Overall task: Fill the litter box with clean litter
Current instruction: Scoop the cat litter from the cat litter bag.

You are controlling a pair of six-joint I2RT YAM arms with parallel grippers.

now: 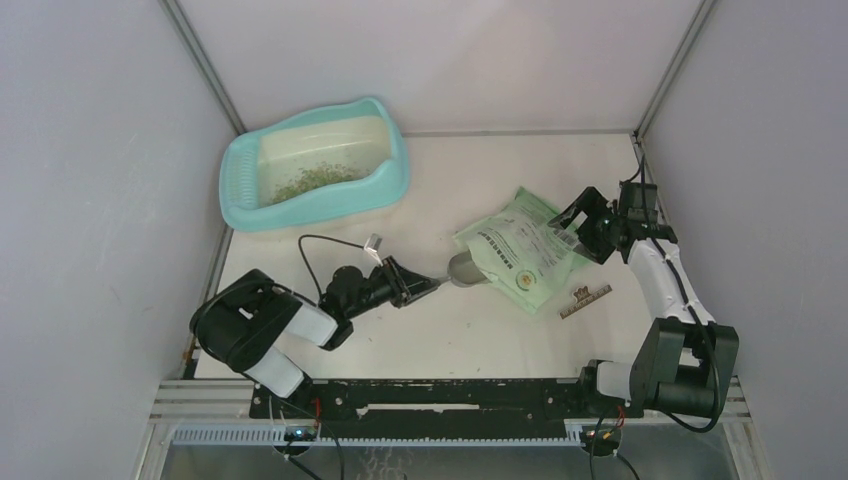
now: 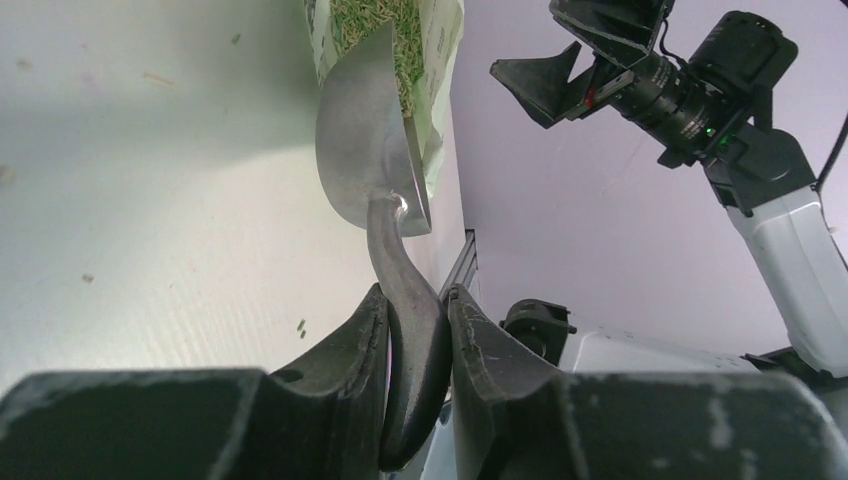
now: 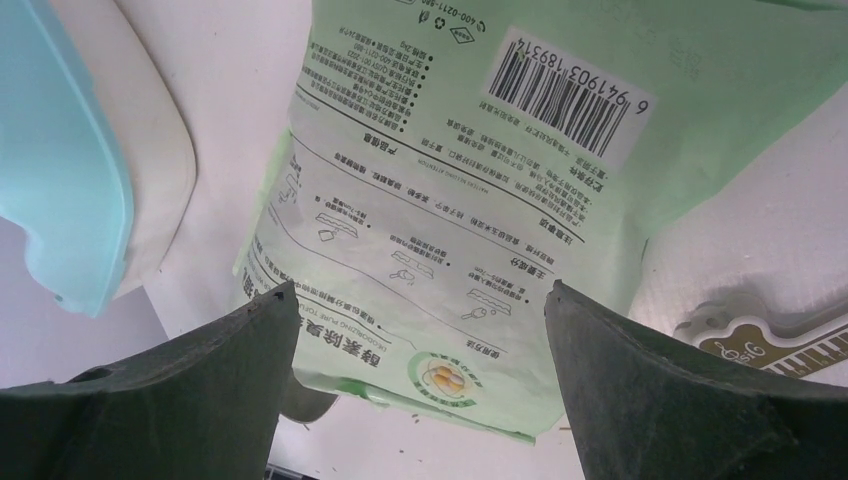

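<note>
The turquoise litter box (image 1: 240, 180) stands at the back left with a thin patch of litter (image 1: 312, 181) on its cream floor. My left gripper (image 1: 425, 285) is shut on the handle of a grey metal scoop (image 1: 463, 268), whose bowl is pushed into the mouth of the green bag (image 1: 525, 250). In the left wrist view the gripper (image 2: 415, 300) clamps the handle and the scoop (image 2: 360, 150) meets litter (image 2: 372, 25) inside the bag. My right gripper (image 1: 585, 225) hangs open over the bag's far end, and in its own view the gripper (image 3: 420, 295) straddles the bag (image 3: 470, 190) without touching it.
A small brown and gold clip (image 1: 585, 300) lies on the table near the bag's right side. A few stray granules (image 2: 300, 325) dot the table. The litter box's corner (image 3: 60, 170) shows at the left of the right wrist view. Enclosure walls stand on three sides.
</note>
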